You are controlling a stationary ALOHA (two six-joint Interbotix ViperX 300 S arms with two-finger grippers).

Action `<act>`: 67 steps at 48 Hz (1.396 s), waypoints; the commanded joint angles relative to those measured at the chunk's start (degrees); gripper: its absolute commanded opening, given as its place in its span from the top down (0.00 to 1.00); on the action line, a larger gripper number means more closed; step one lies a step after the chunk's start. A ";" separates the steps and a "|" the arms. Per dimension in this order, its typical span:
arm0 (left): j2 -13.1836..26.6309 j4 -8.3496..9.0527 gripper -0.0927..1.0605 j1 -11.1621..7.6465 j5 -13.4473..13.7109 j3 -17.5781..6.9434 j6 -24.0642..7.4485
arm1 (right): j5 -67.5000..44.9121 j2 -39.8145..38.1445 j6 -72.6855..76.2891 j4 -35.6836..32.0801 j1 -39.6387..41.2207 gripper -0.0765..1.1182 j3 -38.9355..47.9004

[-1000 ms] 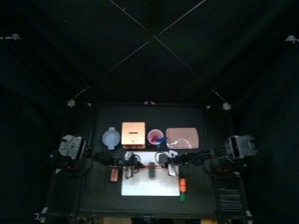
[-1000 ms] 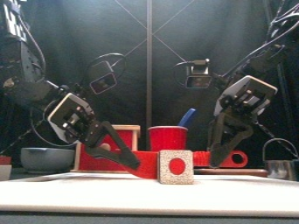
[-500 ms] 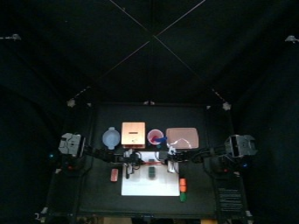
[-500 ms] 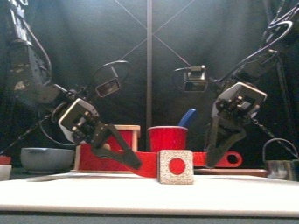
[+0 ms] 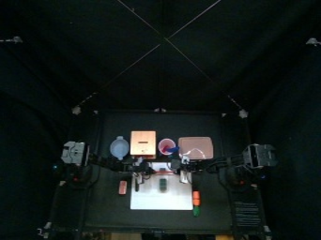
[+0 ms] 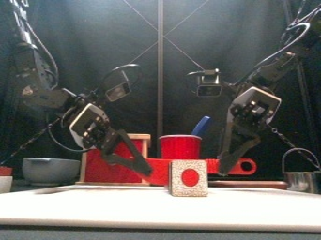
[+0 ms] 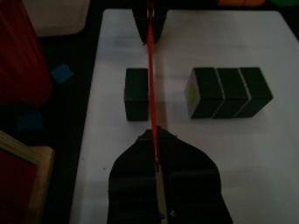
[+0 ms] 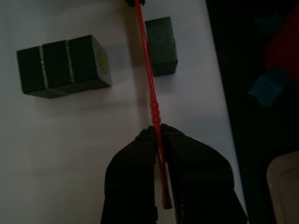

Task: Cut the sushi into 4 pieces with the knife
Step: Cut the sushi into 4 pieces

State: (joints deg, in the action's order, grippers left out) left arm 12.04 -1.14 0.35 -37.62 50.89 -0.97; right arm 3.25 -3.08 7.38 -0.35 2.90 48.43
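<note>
Left tool (image 7: 153, 138) and right tool (image 8: 156, 133) each clamp one end of the red knife (image 7: 151, 70), whose blade runs through the gap between a lone sushi block (image 7: 135, 94) and the three-block piece (image 7: 229, 93), both lying on the white cutting board (image 7: 246, 175)

Place: robot lab booth.
Walls: black curtain (image 5: 160, 56) all round.
Rig: two black arms (image 6: 36, 89) over a small table (image 5: 107, 127).
Props: toy sushi (image 7: 229, 93) on a white board (image 7: 233, 175).
</note>
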 commanded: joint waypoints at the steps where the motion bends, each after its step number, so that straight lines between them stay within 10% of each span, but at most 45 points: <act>1: -4.48 0.97 0.74 -0.35 -0.62 -1.41 0.18 | 0.18 -5.01 0.26 0.26 -0.79 0.88 -1.32; 23: -6.77 1.58 0.74 -8.79 -0.62 -0.18 0.62 | -0.18 -10.46 0.26 3.96 -7.65 0.88 0.09; 36: -3.69 -1.67 0.74 -8.79 -0.62 -1.14 0.18 | -1.58 -7.29 0.18 3.87 -7.21 0.88 0.35; 67: -2.37 -2.11 0.74 -8.44 -0.62 -1.41 0.26 | -1.67 -5.19 0.26 3.78 -6.24 0.88 0.88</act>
State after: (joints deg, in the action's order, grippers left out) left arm 9.76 -3.34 -8.09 -37.71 51.33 -0.53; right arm 2.72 -8.17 7.47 3.08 -4.04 50.10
